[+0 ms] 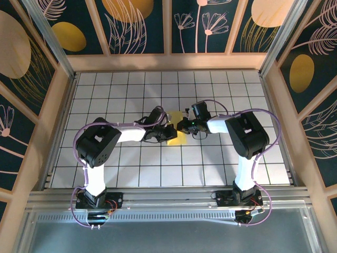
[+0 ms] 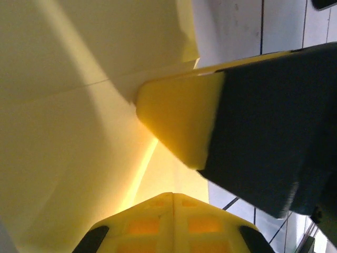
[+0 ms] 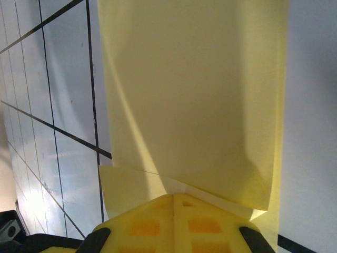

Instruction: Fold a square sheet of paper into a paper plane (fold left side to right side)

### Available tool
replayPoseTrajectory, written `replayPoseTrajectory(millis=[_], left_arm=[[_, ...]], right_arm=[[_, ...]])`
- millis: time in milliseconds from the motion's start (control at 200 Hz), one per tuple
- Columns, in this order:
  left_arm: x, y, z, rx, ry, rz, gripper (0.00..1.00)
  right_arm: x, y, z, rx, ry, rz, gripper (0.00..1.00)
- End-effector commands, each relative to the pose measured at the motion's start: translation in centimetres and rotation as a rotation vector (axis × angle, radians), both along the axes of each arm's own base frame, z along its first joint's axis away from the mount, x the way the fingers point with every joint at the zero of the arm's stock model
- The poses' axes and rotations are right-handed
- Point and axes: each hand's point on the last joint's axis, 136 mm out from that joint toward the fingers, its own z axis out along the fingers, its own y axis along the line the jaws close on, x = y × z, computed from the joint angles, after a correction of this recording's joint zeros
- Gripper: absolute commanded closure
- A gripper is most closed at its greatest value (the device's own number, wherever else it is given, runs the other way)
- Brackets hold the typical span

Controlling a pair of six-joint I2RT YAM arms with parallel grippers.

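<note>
1. The table (image 1: 105, 158) was a white grid, and my two arms met near its middle.
2. The yellow sheet of paper (image 1: 179, 138) lay there between them. It was doubled over, with a crease and layered edges, but it was no slim dart, so I judged the plane only begun, with most folds left.
3. My left claw (image 1: 169, 132) was pressed together, seemingly pinching the sheet's edge.
4. My right claw (image 1: 184, 126) was pressed together too, tips at a folded corner, apparently pinching it.
</note>
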Motion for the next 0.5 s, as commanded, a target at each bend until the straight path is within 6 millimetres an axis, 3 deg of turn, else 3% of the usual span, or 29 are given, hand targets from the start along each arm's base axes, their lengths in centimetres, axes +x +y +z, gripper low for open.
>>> replayPoseTrajectory(millis=[0, 495], left_arm=[[0.9, 0.3, -0.3, 0.022, -0.018, 0.002, 0.97], [-0.5, 1.3, -3.2, 0.065, 0.04, -0.006, 0.97]], right_arm=[[-2.2, -1.3, -4.1, -0.108, 0.107, -0.002, 1.0], [-2.3, -1.5, -4.7, -0.134, 0.117, 0.0, 1.0]])
